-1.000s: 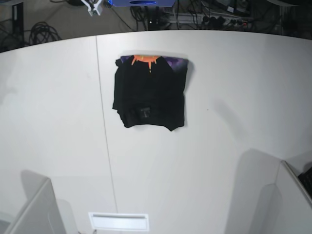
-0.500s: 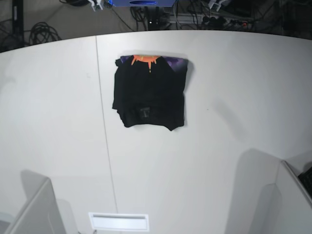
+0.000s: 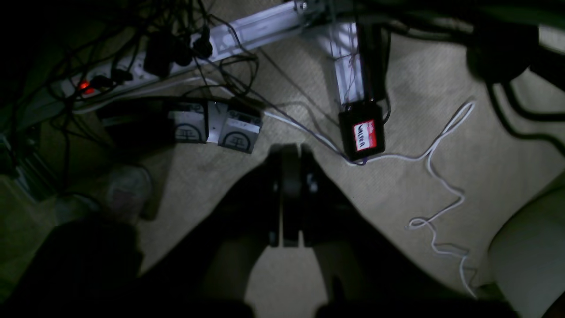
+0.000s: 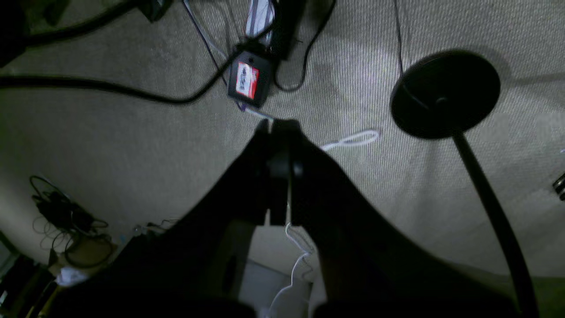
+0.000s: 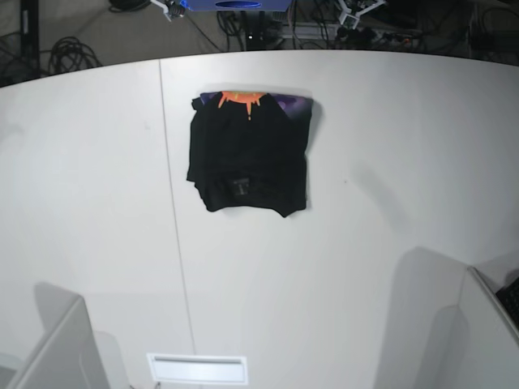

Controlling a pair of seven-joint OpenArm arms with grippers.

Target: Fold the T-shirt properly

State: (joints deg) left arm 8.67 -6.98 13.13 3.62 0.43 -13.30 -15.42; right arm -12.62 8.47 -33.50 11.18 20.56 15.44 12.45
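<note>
The T-shirt (image 5: 250, 158) lies folded into a compact black rectangle on the white table (image 5: 389, 146), with its orange and purple print showing along the far edge. Both grippers are far from it, beyond the table's far edge. In the base view only the tips of my right gripper (image 5: 168, 6) and my left gripper (image 5: 354, 11) show at the top. The left wrist view has my left gripper (image 3: 289, 150) shut and empty above the floor. My right gripper (image 4: 278, 128) is likewise shut on nothing over the carpet in the right wrist view.
White upright panels stand at the near left (image 5: 57, 348) and near right (image 5: 478, 340) of the table. A white slotted plate (image 5: 197, 367) sits at the near edge. On the floor lie a power strip (image 3: 132, 66), cables and a round black stand base (image 4: 443, 95).
My right gripper's tip has slid up toward the top edge of the base view. My left gripper's tip has come into view at the top right. The T-shirt has not moved.
</note>
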